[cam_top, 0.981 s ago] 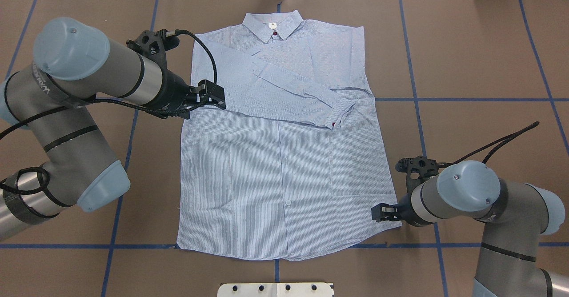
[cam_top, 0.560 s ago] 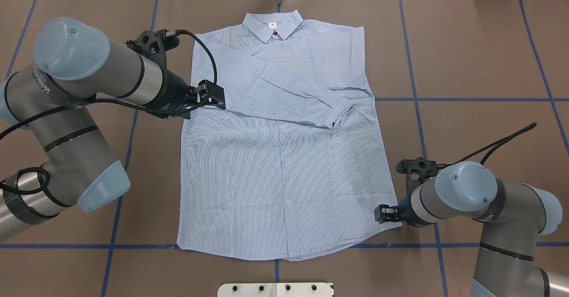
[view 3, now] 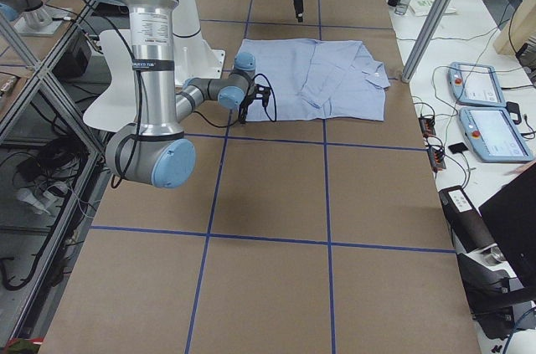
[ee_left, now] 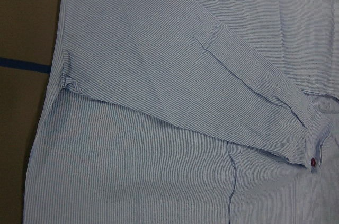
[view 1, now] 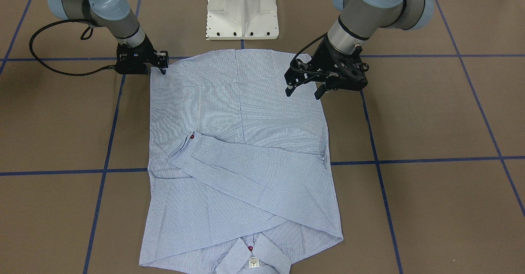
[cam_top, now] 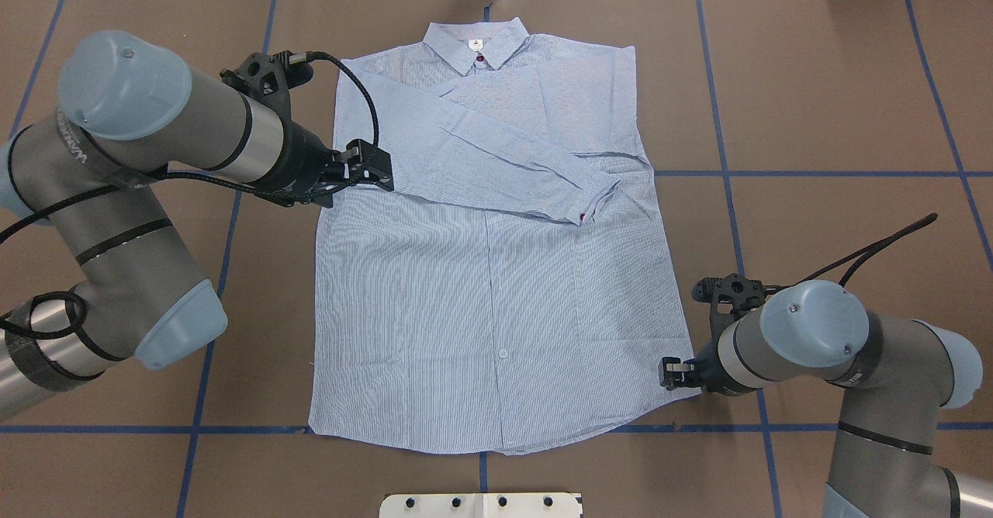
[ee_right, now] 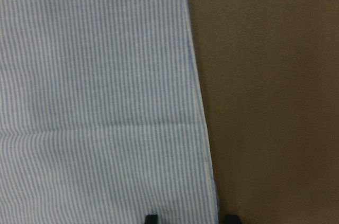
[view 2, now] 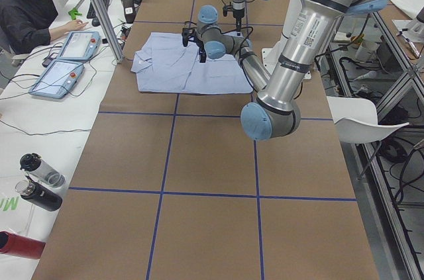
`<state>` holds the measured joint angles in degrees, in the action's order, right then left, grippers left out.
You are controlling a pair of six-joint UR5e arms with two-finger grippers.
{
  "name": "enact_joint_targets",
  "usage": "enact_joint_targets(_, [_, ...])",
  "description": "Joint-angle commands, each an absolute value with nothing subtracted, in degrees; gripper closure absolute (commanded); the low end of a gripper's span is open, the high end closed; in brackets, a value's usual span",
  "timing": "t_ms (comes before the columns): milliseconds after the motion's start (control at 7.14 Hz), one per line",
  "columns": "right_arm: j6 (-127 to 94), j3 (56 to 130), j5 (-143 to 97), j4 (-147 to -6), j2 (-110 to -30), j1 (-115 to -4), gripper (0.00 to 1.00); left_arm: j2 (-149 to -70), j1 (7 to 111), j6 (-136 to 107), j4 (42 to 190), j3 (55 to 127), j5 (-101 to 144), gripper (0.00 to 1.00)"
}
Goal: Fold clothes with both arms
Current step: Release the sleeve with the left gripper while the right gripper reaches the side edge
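The light blue striped shirt [cam_top: 496, 301] lies flat and front up on the brown table, collar [cam_top: 476, 43] at the far side, with both sleeves folded across the chest. A cuff with a red button [ee_left: 313, 162] rests near the middle. My left gripper [cam_top: 382, 169] hovers open above the shirt's side edge by the armpit; its fingers [view 1: 288, 90] are spread. My right gripper [view 1: 158, 71] is low at the hem corner [cam_top: 686, 382], open, with its fingertips [ee_right: 151, 217] on either side of the shirt's side edge [ee_right: 198, 107].
The white pedestal base [view 1: 242, 11] stands behind the hem. Blue tape lines [cam_top: 814, 174] cross the brown table cover. A seated person [view 2: 30, 2] and two teach pendants [view 3: 477, 86] are beyond the collar end. Bottles [view 2: 40, 181] stand off the table's left end.
My right gripper has shifted slightly outward, toward the shirt's side edge at the hem corner. The left arm and the shirt have not moved.
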<state>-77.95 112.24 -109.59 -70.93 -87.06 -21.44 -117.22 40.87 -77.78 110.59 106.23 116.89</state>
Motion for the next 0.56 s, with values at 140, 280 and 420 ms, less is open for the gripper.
enact_joint_targets(140, [-77.96,112.5,-109.51,-71.28,-87.01,-21.53,1.0,-117.16,40.96,-77.78,110.57,105.91,116.89,0.11])
enact_joint_targets(280, [-77.96,112.59,-109.6,-71.28,-87.01,-21.53,1.0,-117.16,40.96,-77.78,110.57,105.91,116.89,0.11])
enact_joint_targets(420, [-77.96,113.2,-109.51,-71.28,-87.01,-21.53,1.0,-117.16,40.96,-77.78,110.57,105.91,116.89,0.11])
